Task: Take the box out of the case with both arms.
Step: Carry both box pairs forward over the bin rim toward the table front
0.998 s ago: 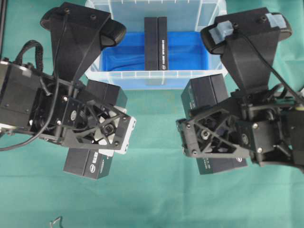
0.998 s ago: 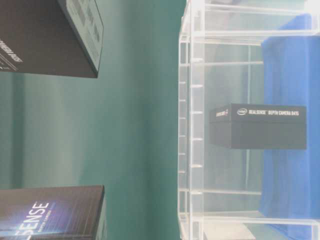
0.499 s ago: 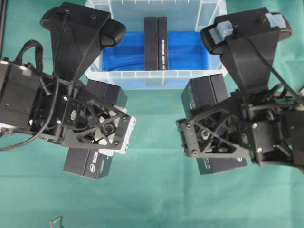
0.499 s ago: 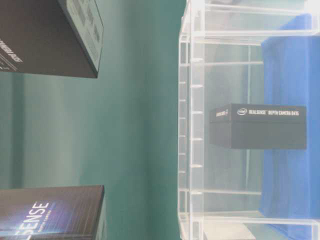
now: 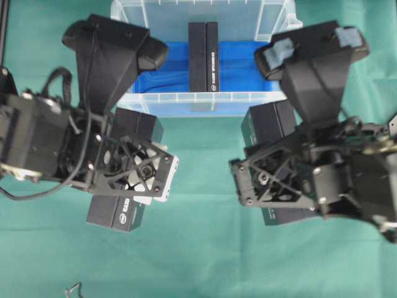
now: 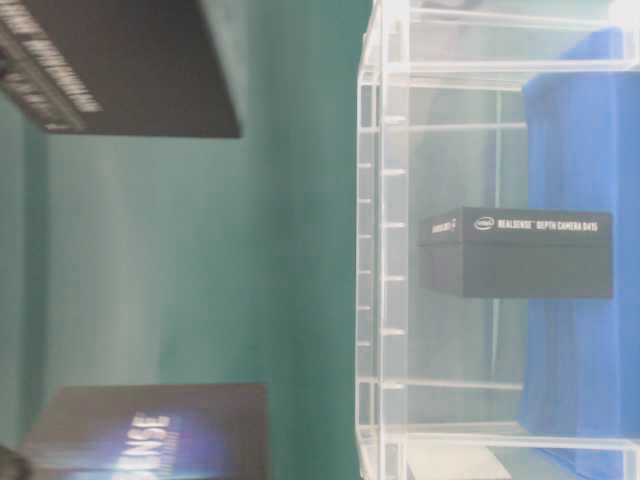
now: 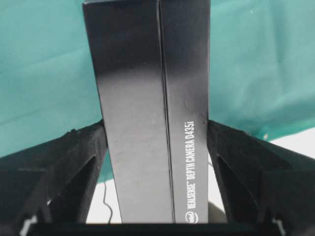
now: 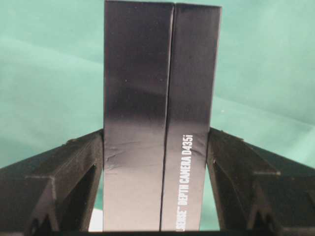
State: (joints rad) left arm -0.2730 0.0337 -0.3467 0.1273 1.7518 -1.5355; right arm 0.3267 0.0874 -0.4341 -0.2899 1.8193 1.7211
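Two black boxes are in my grip: my left gripper squeezes the left box by its long flat sides, and my right gripper squeezes the right box the same way, both over the green desk. They look like light, stiff cardboard, a bit smooth, so flat sides are best to hold. Farther off, the last box stands on edge in the clear case, on its blue liner.
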